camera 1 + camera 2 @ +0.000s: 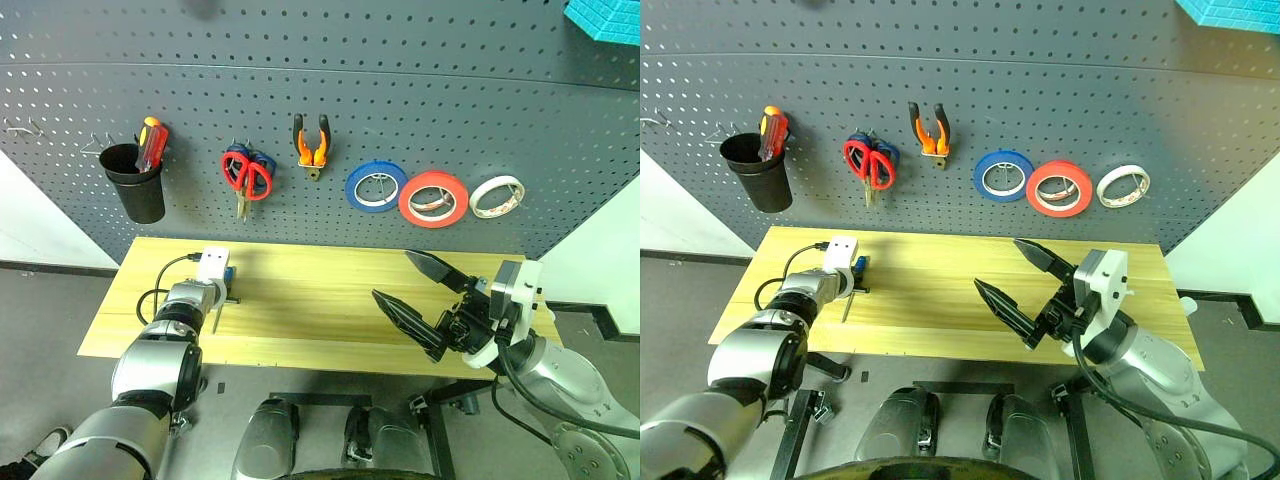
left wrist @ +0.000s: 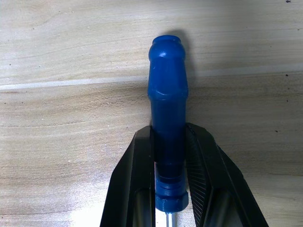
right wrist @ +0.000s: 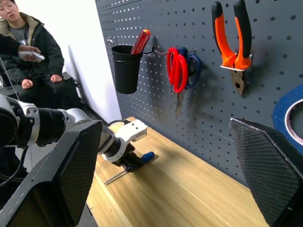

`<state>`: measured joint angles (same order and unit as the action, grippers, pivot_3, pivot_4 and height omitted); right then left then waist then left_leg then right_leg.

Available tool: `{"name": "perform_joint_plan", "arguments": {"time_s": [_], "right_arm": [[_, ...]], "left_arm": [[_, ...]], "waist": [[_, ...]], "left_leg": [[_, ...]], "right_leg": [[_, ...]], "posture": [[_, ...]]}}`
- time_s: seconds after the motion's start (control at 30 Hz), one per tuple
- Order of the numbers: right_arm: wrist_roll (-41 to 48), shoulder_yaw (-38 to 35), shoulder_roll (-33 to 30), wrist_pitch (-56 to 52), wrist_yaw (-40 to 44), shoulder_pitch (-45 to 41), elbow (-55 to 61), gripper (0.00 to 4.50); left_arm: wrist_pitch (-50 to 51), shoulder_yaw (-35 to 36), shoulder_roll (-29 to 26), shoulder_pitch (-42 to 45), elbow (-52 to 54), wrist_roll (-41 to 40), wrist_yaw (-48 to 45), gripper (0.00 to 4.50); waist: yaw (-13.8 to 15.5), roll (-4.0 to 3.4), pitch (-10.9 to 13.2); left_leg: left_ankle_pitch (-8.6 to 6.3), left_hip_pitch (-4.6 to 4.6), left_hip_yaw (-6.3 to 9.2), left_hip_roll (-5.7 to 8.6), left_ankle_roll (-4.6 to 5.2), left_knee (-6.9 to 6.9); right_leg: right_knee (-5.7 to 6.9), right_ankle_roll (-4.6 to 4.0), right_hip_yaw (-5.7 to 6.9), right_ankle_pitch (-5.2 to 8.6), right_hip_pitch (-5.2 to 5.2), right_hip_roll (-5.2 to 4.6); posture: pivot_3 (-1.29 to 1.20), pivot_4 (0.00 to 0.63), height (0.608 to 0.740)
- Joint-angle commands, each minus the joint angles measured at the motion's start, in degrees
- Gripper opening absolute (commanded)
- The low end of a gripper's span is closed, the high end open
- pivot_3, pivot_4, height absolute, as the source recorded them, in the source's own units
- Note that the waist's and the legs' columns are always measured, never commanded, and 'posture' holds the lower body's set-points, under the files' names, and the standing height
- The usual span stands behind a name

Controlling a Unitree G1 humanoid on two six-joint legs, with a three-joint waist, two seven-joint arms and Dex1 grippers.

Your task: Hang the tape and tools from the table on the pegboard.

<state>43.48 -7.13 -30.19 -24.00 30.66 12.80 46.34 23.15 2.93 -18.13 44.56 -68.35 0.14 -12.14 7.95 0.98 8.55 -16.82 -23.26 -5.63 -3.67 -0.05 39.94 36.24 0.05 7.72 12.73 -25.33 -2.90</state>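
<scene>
Nearest the table's front edge the right gripper hovers with fingers spread wide and empty, the left gripper is clamped on the blue-handled screwdriver lying toward the table's left end, and behind it the pegboard carries the red tape, pliers and red-handled scissors.

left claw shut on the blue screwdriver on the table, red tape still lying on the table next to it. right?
Not quite. The left claw is shut on the blue screwdriver on the table, but the red tape isn't on the table: it already hangs on the pegboard, between the blue roll and the whitish roll. The left eye view shows it.
</scene>
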Motion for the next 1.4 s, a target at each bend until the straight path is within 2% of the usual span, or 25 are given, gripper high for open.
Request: {"name": "perform_joint_plan", "arguments": {"time_s": [0.03,0.1,0.23,0.37,0.57,0.73,0.87,1.0,1.17,1.3,1.4], "right_arm": [[-0.3,0.3,0.1,0.7,0.3,-0.9,0.1,4.50],[-0.6,0.6,0.2,1.0,0.7,-1.4,-0.5,4.50],[-1.5,1.0,0.5,2.0,1.7,-3.4,-2.6,4.50],[-3.2,1.8,1.1,3.4,2.7,-5.3,-5.3,4.50],[-5.8,2.9,2.4,6.0,4.7,-8.8,-10.1,4.50],[-7.3,3.3,3.5,8.3,6.6,-12.0,-14.0,4.50],[-7.1,3.2,4.1,8.9,7.6,-14.3,-15.7,4.50],[-7.5,3.3,4.1,9.3,8.8,-15.4,-17.4,4.50],[-8.1,3.5,4.3,9.7,10.0,-16.1,-18.9,4.50],[-8.5,3.3,4.4,9.7,10.4,-15.9,-18.8,4.50],[-8.1,2.9,4.2,9.1,10.4,-15.6,-18.0,4.50]], "left_arm": [[-0.1,-0.8,0.4,-1.9,3.2,0.7,-0.9,0.52],[-0.2,-0.8,0.7,-3.2,7.0,0.4,-1.9,0.52],[-3.2,1.4,1.3,-11.3,28.3,-1.8,-1.0,0.52],[-4.8,2.4,1.8,-19.3,44.3,-2.6,0.4,0.52],[-11.2,1.8,1.1,-28.3,57.0,-0.1,2.6,0.52],[-19.4,2.1,0.3,-38.2,65.4,7.9,11.8,0.52],[-21.8,3.7,0.7,-41.4,71.5,11.2,17.2,0.52],[-23.5,4.2,-0.4,-38.7,76.3,13.0,18.6,0.52],[-23.5,4.7,-2.4,-29.0,78.4,13.5,17.9,0.52],[-25.4,5.0,-5.2,-15.8,72.0,12.2,16.6,0.52],[-29.5,5.3,-7.5,-5.5,60.1,10.7,15.9,0.52]], "waist": [[0.0,0.00,0.0],[0.1,0.00,0.0],[0.3,0.04,0.1],[0.7,0.03,0.0],[1.2,0.00,-0.2],[2.5,-0.08,-0.7],[4.8,-0.09,-1.3],[7.7,-0.12,-1.8],[11.0,-0.21,-2.4],[12.9,-0.27,-2.6],[13.6,-0.34,-2.8]], "left_leg": [[0.00,0.00,0.00,0.00,0.00,0.00],[0.00,-0.02,0.00,0.01,0.00,-0.01],[0.00,-0.09,0.00,0.00,0.00,-0.04],[0.00,-0.12,0.01,0.01,0.00,-0.06],[0.01,-0.09,-0.04,0.01,0.01,-0.06],[0.00,-0.09,-0.06,-0.01,0.01,-0.07],[0.00,-0.10,-0.06,-0.02,0.00,-0.07],[-0.01,-0.09,-0.05,-0.06,-0.02,-0.04],[-0.01,-0.12,-0.09,-0.06,-0.02,-0.04],[-0.01,-0.15,-0.24,-0.05,-0.01,-0.02],[0.00,-0.15,-0.28,-0.05,-0.01,0.00]], "right_leg": [[-0.02,0.00,0.00,0.00,0.00,0.00],[-0.02,0.01,0.00,0.00,-0.01,-0.01],[-0.08,0.07,-0.01,-0.06,-0.07,-0.01],[-0.07,0.08,-0.02,-0.07,-0.09,0.00],[-0.08,0.10,-0.02,-0.08,-0.05,0.01],[-0.09,0.11,-0.02,-0.08,-0.07,0.08],[-0.11,0.11,-0.01,-0.09,-0.07,0.10],[-0.14,0.10,0.05,-0.09,-0.03,0.07],[-0.14,0.11,0.13,-0.10,-0.03,0.14],[-0.11,0.11,0.17,-0.11,-0.04,0.24],[-0.11,0.11,0.19,-0.11,-0.04,0.26]], "posture": [[0.21,0.167,0.718],[0.22,0.159,0.718],[0.24,0.135,0.718],[0.26,0.110,0.718],[0.29,0.066,0.718],[0.32,0.033,0.718],[0.34,0.024,0.718],[0.35,0.026,0.718],[0.36,0.020,0.718],[0.36,0.023,0.718],[0.35,0.035,0.718]]}}
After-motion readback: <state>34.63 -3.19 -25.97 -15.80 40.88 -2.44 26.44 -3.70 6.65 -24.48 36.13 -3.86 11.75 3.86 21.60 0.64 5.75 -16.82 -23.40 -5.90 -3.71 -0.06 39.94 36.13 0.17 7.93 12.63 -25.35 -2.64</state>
